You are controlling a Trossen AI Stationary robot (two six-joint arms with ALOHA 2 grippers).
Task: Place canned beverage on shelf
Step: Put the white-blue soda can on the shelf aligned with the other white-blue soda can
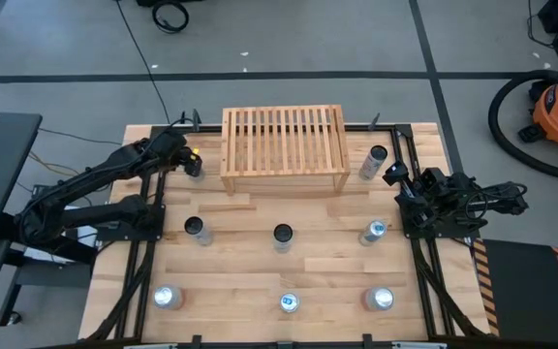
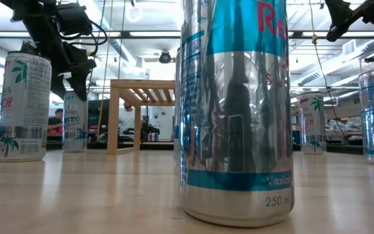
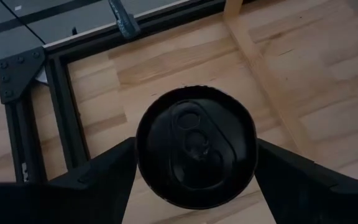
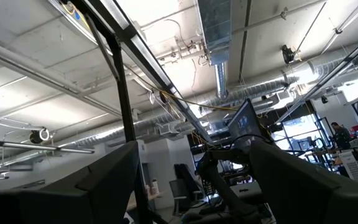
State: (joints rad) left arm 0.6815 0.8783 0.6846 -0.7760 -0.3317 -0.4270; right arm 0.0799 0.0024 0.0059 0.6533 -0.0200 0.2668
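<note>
The left gripper (image 1: 193, 161) hung over a black-topped can (image 1: 194, 167) near the bench's (image 1: 250, 281) far left corner, just beside the shelf's (image 1: 284, 141) left panel. The wrist view showed its jaws spread to either side of the can's rim (image 3: 195, 146); whether the pads touched could not be made out. The shelf stood at the middle of the far edge, its slatted top bare. The right gripper (image 1: 393, 175) waited at the right edge, raised, jaws apart and empty. In the low view, a near can (image 2: 236, 110) hid much of the bench. Other cans stood well apart, with open wood between them.
</note>
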